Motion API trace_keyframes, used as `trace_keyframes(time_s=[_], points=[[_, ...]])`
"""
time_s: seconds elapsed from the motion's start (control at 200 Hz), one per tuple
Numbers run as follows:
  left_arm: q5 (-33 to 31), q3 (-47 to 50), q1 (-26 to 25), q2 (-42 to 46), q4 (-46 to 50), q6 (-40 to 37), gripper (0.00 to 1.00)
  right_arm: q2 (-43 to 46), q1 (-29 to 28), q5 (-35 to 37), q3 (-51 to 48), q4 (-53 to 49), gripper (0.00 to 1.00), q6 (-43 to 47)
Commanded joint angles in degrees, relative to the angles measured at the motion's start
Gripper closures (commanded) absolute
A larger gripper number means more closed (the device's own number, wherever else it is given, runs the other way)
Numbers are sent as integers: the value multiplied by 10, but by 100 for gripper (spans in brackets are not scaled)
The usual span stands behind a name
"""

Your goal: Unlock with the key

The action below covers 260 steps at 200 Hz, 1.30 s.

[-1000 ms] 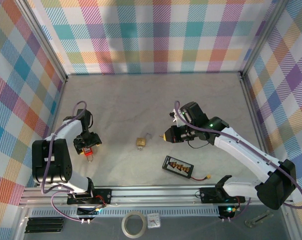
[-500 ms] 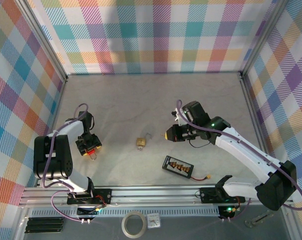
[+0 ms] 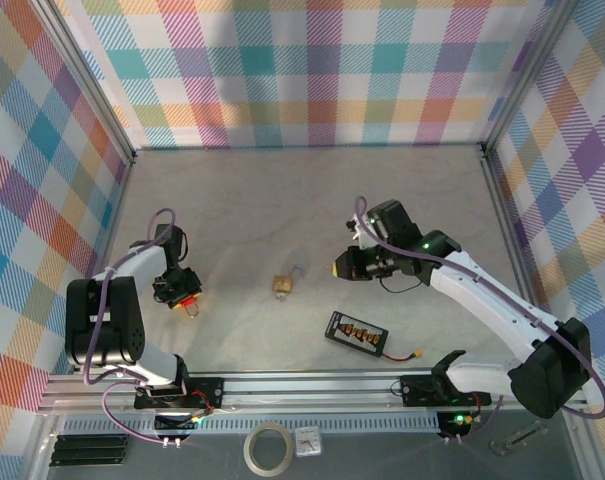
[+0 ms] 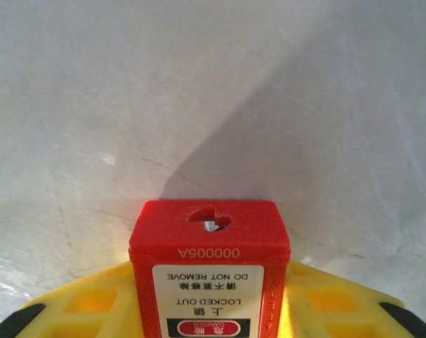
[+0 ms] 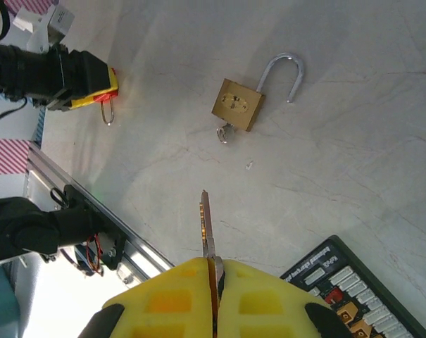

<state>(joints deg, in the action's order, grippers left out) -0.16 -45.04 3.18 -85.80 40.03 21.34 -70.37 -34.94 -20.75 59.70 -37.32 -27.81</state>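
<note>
Left side, near half of the table: the left gripper is sitting low over the surface. Its yellow fingers are closing in on both sides of the red padlock. The label is reading LOCKED OUT DO NOT REMOVE, upside down to the wrist camera. The keyhole face is turned toward the wrist camera. In the top view the lock's metal shackle is showing just beside the gripper, on its near-right.

Right of centre: the right gripper is pointing left, fingers pressed together and pinching the key. The blade is sticking out from between the 2 pads toward the left.

Key and red padlock are sitting well apart. Between them 1 brass padlock is lying flat on the table, its shackle swung open with 1 leg free of the body. A small metal piece is lying against its near edge; I cannot tell what it is.

A black connector board is lying near the right gripper, toward the near edge.
</note>
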Motion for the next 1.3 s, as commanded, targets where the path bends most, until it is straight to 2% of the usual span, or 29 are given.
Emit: trace_keyframes(time_s=[0.0, 0.125, 0.24, 0.34, 0.465, 0.53, 0.605, 0.72, 0.88, 1.295], points=[[76, 1, -49, 22, -51, -16, 67, -6, 42, -38, 8, -23, 100, 18], [66, -76, -168, 43, -49, -67, 73, -4, 132, -141, 15, -24, 100, 53], [34, -193, -286, 35, -28, -188, 81, -23, 196, -245, 52, -56, 100, 92], [15, -280, -368, 17, -6, -325, 82, -44, 201, -274, 101, -123, 100, 137], [2, -345, -440, -6, 24, -466, 83, -37, 201, -290, 115, -158, 100, 158], [15, -342, -479, 0, 22, -572, 86, -31, 199, -312, 115, -165, 100, 165], [-18, -315, -532, 15, -14, -645, 89, -26, 197, -295, 125, -194, 100, 184], [-27, -331, -556, 16, -13, -663, 91, -11, 194, -310, 120, -191, 100, 176], [-22, -348, -585, 21, -11, -676, 92, -3, 152, -277, 96, -184, 100, 172], [14, -360, -594, 22, 17, -674, 93, 1, 129, -255, 73, -190, 100, 187]])
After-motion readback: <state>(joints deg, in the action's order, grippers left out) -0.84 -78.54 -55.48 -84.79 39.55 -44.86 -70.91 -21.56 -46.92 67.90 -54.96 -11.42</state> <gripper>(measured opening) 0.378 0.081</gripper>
